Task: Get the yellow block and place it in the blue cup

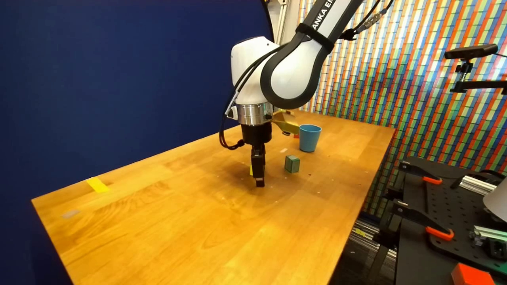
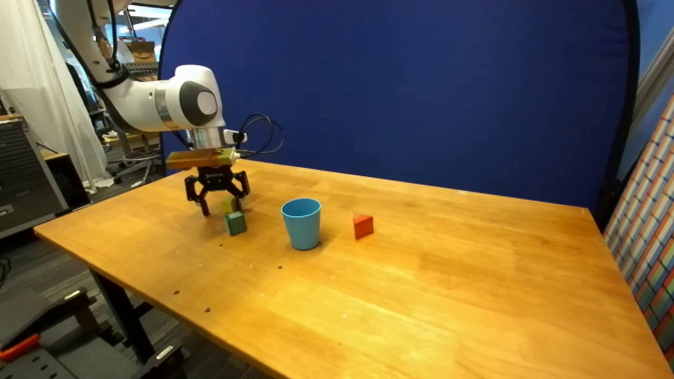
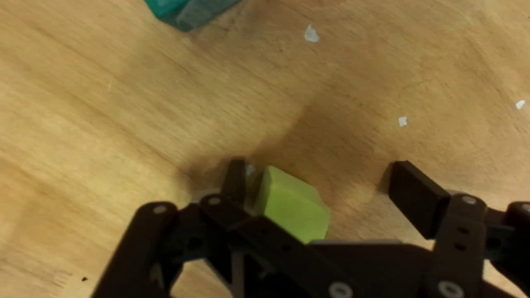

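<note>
Between long edges of the wooden bench, straddles small yellow block with black gripper, jaws apart; has green cube near, blue tapered cup and red wedge toward edge by patterned wall.

On the table, block between the end effector's fingers, cup well apart

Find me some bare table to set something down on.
In an exterior view, the table is bare to the right of the red block. There's also bare room between the yellow tape and the pincer. It's crowded where the pincer, yellow block and green block sit close together; the blue cup stands between that cluster and the red block.
</note>
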`<state>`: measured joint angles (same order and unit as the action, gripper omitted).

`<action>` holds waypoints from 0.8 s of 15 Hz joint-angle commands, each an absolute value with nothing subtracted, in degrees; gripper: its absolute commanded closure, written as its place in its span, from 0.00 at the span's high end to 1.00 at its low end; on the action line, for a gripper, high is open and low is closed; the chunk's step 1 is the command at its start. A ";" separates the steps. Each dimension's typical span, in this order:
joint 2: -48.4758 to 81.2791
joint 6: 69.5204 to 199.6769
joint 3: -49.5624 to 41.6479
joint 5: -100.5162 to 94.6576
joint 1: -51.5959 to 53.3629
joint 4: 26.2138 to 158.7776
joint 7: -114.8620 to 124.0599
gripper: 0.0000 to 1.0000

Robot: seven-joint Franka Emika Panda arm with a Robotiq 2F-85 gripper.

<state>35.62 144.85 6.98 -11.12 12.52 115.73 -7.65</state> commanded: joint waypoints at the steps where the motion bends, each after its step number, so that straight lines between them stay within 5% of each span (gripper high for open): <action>1: 37.65 146.09 6.43 -12.72 13.54 113.08 -7.15 0.58; 7: 36.96 145.56 4.92 -14.53 14.15 113.19 -6.11 0.14; 12: 31.73 145.44 -1.85 -20.31 14.44 116.02 -0.34 0.16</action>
